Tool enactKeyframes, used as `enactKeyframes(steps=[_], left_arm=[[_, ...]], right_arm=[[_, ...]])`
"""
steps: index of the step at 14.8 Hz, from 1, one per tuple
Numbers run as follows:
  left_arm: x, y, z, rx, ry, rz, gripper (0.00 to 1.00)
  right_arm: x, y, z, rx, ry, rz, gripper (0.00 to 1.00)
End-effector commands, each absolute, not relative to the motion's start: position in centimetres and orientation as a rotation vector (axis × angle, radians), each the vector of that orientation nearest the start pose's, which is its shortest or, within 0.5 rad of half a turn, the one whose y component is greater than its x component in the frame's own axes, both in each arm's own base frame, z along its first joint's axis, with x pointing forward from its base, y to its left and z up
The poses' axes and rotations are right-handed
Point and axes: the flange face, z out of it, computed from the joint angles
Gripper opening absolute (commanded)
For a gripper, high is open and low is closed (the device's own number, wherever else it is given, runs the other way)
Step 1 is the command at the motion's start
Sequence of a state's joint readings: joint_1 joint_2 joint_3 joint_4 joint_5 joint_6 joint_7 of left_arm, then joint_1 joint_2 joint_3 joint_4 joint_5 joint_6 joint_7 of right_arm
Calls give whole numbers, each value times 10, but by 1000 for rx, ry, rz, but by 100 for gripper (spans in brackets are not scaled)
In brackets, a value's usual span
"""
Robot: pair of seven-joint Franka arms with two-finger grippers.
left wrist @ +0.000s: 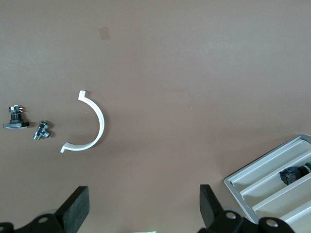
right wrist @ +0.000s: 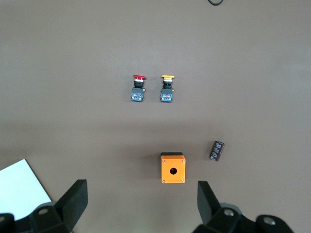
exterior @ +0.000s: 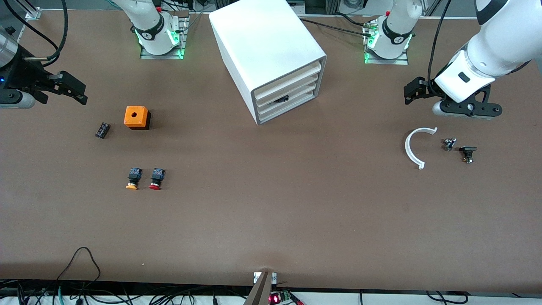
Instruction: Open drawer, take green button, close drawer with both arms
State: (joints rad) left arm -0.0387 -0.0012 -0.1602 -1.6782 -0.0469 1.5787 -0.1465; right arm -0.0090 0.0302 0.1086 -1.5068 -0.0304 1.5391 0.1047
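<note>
The brown table (exterior: pixel 271 220) holds a big white cabinet (exterior: pixel 262 46) between the two arm bases. Toward the right arm's end sit an orange box (exterior: pixel 136 117) with a hole on top, a small black part (exterior: pixel 102 130), a yellow-capped button (exterior: pixel 133 178) and a red-capped button (exterior: pixel 156 178) side by side. Toward the left arm's end lie a white curved piece (exterior: pixel 415 146), a tiny metal part (exterior: pixel 449 144) and a small black part (exterior: pixel 468 153).

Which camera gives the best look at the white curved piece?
The left wrist view: the white curved piece fills more of that picture, its hooked ends clear. The front view shows it smaller, beneath the left gripper. The right wrist view misses it.
</note>
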Motion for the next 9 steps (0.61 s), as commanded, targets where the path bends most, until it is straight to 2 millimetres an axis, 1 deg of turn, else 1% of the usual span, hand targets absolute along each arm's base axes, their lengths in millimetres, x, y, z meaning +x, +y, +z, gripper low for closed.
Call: enactKeyframes(steps=[1, 4, 7, 9], left_arm=[[543, -116, 579, -3150, 63, 153, 100], [541, -118, 580, -3148, 32, 158, 100], [540, -124, 581, -3149, 46, 157, 100], [540, -124, 580, -3147, 47, 158, 100]], right_arm=[[560, 52, 640, -3164, 19, -21, 100], [559, 52, 639, -3166, 19, -7, 100], [562, 53, 633, -3158, 40, -13, 100], [570, 49, 615, -3157, 37, 38, 100]])
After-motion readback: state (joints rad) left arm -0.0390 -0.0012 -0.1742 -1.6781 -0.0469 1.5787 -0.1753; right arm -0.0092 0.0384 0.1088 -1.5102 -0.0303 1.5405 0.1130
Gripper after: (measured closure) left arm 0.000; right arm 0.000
